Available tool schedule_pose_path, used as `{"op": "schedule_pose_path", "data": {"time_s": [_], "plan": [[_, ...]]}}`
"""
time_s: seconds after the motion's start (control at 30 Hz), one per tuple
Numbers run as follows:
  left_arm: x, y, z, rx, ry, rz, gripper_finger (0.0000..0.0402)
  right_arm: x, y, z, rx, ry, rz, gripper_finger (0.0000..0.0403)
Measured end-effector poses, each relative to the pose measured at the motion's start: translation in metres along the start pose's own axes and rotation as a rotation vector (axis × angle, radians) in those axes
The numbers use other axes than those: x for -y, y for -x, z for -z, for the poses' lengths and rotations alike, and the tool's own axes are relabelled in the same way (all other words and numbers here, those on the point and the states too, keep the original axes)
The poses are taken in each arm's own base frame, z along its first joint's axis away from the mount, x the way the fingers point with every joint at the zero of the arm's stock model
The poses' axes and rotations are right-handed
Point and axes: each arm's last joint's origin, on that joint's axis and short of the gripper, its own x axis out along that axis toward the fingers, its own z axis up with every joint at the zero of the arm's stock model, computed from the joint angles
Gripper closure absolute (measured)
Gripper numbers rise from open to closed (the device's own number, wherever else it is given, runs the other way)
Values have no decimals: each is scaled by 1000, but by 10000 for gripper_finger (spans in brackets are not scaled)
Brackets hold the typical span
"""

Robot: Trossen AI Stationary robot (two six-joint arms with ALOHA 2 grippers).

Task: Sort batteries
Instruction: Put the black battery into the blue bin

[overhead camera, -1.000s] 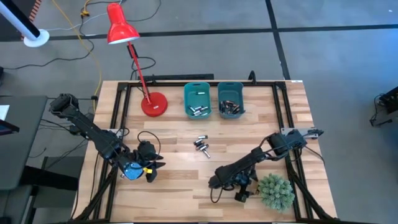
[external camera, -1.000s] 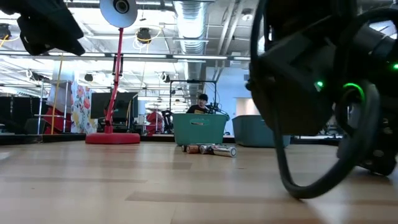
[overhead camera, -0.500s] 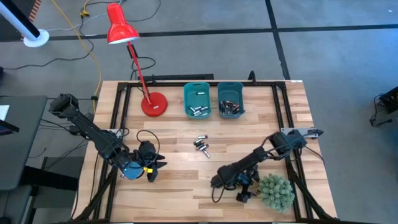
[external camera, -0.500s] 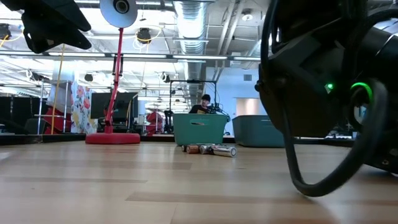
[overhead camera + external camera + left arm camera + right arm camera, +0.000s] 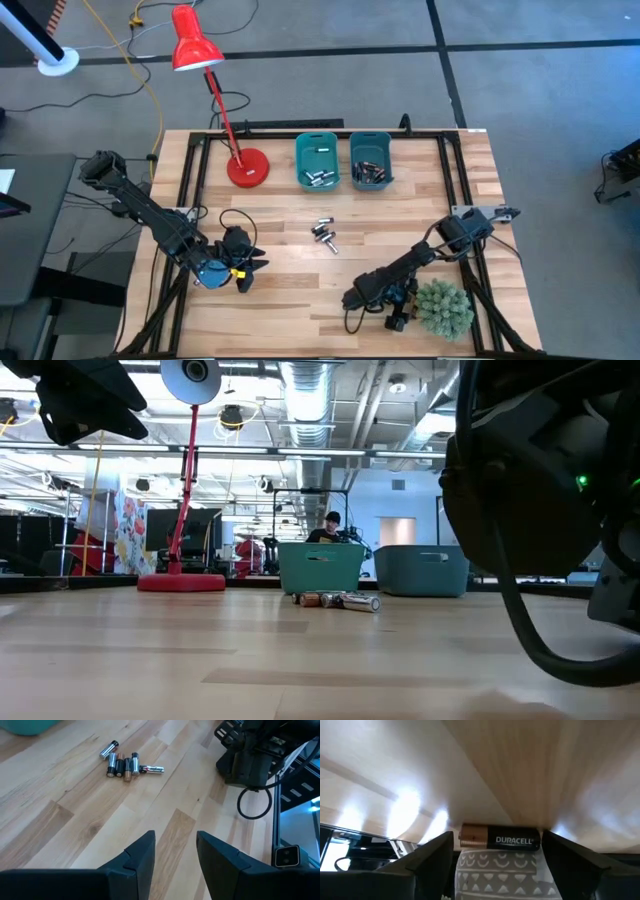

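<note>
The right gripper (image 5: 497, 852) is closing on a small rigid copper-and-black cylindrical battery (image 5: 500, 840) across its smooth, likely slippery body near the front table edge, while the left gripper (image 5: 175, 852) waits open.

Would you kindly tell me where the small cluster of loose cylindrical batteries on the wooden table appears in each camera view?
High view: loose battery cluster at table centre, in front of the two teal bins.
Low view: cluster mid-picture, before the left teal bin.
Left wrist view: cluster upper left.
Right wrist view: not shown; only one Duracell battery there.
Shared landmark: the teal bins.
</note>
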Motion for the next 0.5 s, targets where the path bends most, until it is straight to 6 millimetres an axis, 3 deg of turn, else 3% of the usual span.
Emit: {"op": "schedule_pose_path", "data": {"time_s": [0.5], "plan": [[-2, 0, 1, -7, -14, -14, 261, 5, 5, -5, 7, -30, -14, 182]]}}
